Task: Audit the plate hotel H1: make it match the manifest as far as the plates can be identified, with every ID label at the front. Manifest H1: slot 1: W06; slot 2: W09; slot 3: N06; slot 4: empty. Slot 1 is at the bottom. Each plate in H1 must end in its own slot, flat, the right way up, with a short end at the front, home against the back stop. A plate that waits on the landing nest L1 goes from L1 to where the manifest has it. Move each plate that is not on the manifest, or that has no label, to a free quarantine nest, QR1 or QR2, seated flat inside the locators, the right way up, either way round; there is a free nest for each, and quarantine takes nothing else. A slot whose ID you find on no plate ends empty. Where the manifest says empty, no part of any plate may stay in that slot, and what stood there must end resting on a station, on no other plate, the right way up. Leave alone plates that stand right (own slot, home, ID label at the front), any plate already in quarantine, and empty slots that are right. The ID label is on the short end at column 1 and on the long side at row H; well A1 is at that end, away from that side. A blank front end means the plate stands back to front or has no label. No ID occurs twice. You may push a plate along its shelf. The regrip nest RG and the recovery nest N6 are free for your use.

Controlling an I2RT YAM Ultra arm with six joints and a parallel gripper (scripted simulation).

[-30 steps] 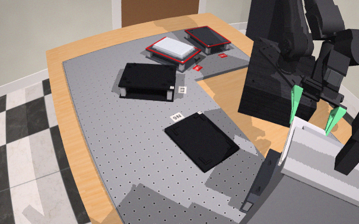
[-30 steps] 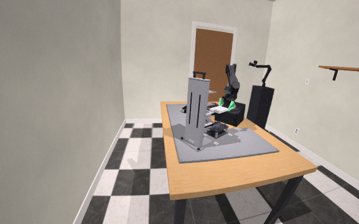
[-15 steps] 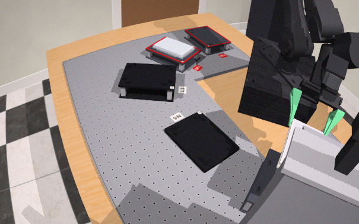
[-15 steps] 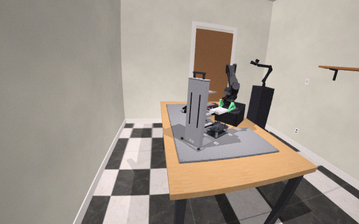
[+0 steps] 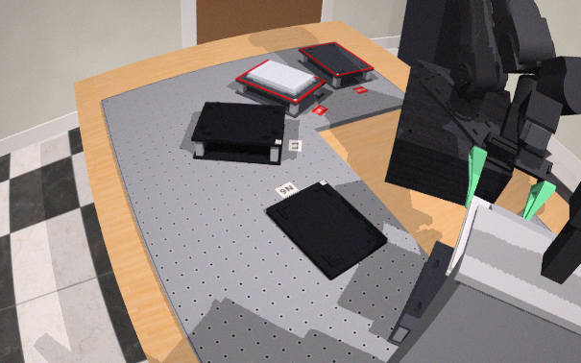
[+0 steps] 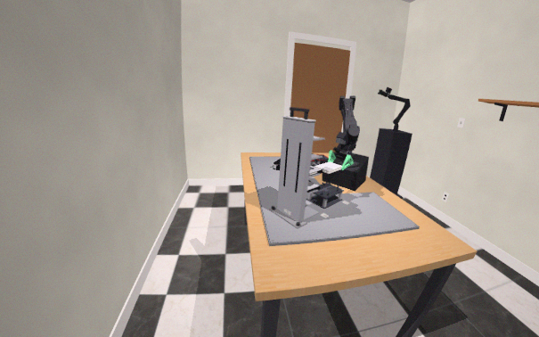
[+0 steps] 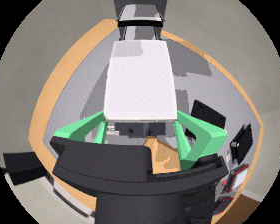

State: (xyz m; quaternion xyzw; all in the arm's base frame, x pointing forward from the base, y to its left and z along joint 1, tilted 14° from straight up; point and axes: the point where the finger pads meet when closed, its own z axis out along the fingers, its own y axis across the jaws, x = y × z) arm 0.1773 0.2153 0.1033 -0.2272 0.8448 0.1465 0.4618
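Note:
My gripper [image 5: 497,208] [image 6: 339,162] [image 7: 140,113] has green fingers that stand wide, one on each long side of a white well plate [image 5: 505,250] [image 6: 328,168] [image 7: 140,83]. It grips the plate by its near short end and holds it level. The plate's far end points at the grey plate hotel H1 [image 6: 295,169], just in front of its shelves. I can read no ID label on the plate. The hotel's slots are hidden in these views.
Two red-rimmed quarantine nests stand at the back: one [image 5: 255,88] carries a white plate [image 5: 281,77], the other [image 5: 336,59] is bare. The black landing nest L1 [image 5: 238,126] and the flat black nest N6 [image 5: 326,230] are bare. The arm's black base block [image 5: 443,139] stands close by.

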